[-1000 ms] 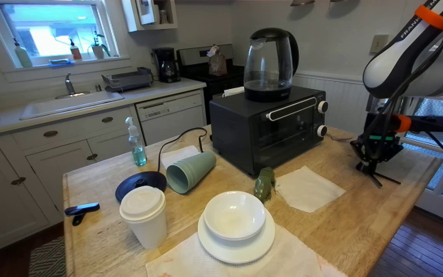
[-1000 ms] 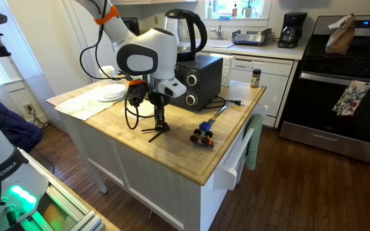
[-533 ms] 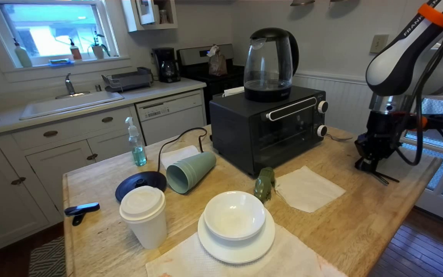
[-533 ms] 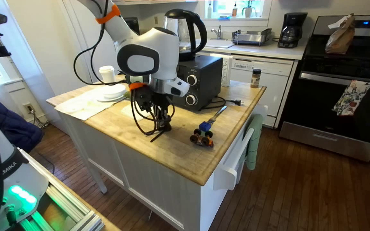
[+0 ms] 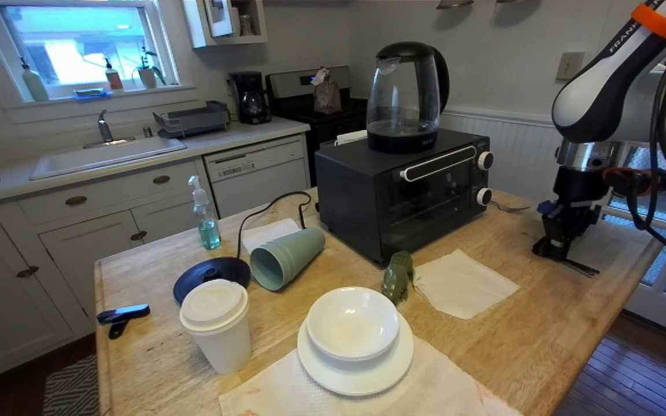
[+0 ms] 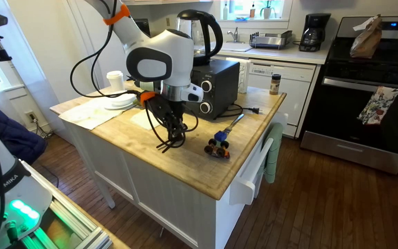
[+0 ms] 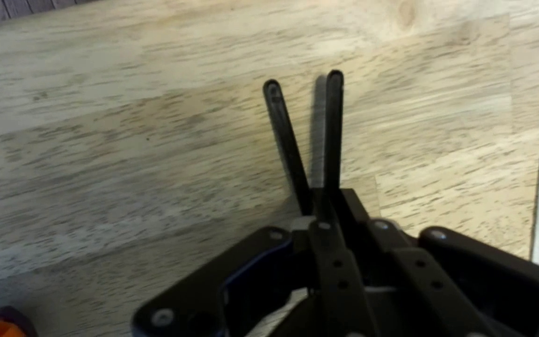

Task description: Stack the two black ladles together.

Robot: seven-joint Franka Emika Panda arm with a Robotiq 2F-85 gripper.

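Note:
My gripper [image 7: 337,196] is shut on one black ladle [image 7: 335,126], whose straight handle runs out between the fingers; a shadow beside it suggests it is slightly raised. The other black ladle [image 7: 284,128] lies to its left at a small angle, the handles meeting near the fingertips. The gripper [image 5: 557,242] is low over the table in both exterior views. A dark scoop head [image 5: 544,248] shows beneath it, with the handle ends [image 5: 584,268] close together. In an exterior view the handles [image 6: 166,150] poke out past the cables. The heads are hidden in the wrist view.
A black toaster oven [image 5: 402,190] bears a glass kettle [image 5: 405,104]. A white napkin [image 5: 463,283], a green toy [image 5: 398,278] and a plate with a bowl [image 5: 353,323] lie nearby. A toy car [image 6: 217,149] and a blue block and a fork lie near the table edge.
The gripper and its cables have turned about the wrist, carrying the held ladle round. The two handles, spread apart before, now stand much closer together.

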